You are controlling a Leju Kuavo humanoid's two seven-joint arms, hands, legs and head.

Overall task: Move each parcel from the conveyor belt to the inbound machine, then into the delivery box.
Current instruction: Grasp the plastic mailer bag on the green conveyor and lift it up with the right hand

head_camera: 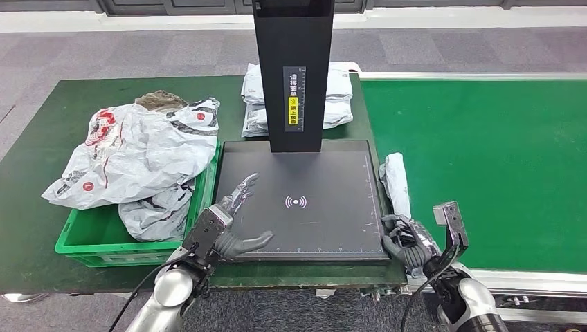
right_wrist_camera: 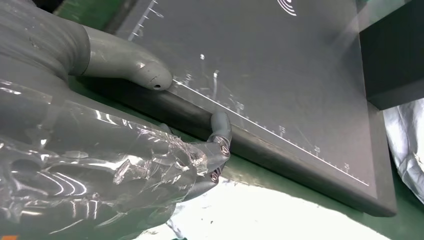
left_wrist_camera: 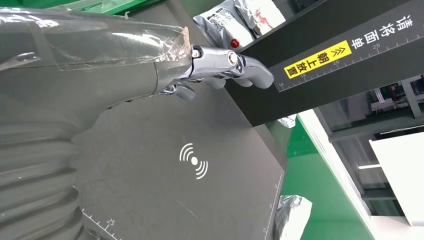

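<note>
Left hand [head_camera: 232, 214] flat, fingers spread, over inbound machine [head_camera: 325, 228] platform.

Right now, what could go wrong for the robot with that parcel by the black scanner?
1. The grey parcel lies squeezed beside the edge of the scanner plate. The right hand is closed beside its near end, not around it, so the bag might slip or snag on that edge.
2. The left hand lies open over the plate, where a parcel should land, so it could get in the way.
3. The green crate is piled high with bags; another might slide off.
</note>
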